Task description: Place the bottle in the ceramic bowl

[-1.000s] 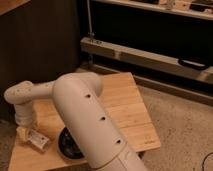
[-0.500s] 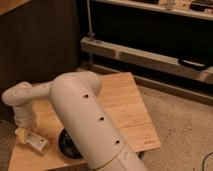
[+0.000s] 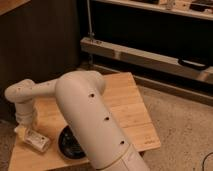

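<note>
My gripper [image 3: 22, 131] hangs at the end of the white arm, low over the left front corner of the wooden table [image 3: 125, 107]. It is shut, and no bottle can be seen in it. The gripper slants down to the right, close to the tabletop. Just right of the gripper sits the ceramic bowl [image 3: 69, 145], black and glossy. The thick arm segment [image 3: 95, 125] crosses in front of the bowl and hides its right half.
The table's front and left edges lie close to the gripper. Speckled floor [image 3: 185, 125] spreads to the right. Behind the table stand a dark cabinet wall and a metal shelf rail [image 3: 145, 55].
The gripper has barely moved. The bowl has not moved.
</note>
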You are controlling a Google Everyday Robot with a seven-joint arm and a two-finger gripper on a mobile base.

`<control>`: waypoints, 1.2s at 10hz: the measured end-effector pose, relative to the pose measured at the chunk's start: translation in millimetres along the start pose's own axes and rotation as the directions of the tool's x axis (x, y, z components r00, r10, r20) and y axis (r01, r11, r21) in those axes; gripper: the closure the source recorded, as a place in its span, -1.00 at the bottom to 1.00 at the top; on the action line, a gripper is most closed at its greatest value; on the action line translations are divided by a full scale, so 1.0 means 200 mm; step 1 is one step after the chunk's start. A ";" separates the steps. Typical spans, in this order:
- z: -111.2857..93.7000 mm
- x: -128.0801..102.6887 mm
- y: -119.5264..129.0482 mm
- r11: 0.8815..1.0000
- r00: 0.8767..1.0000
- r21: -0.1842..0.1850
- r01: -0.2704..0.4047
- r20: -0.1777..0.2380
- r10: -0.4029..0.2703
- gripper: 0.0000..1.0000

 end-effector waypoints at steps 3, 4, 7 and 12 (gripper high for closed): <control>-0.29 0.06 -0.01 1.000 0.998 -0.005 -0.003 0.061 0.004 1.00; -0.37 0.08 -0.03 1.000 0.997 -0.001 -0.006 0.079 0.007 1.00; -0.56 0.18 -0.14 0.999 0.989 0.006 -0.039 0.140 0.038 1.00; -0.60 0.40 -0.12 0.998 0.982 -0.004 -0.060 0.177 0.059 1.00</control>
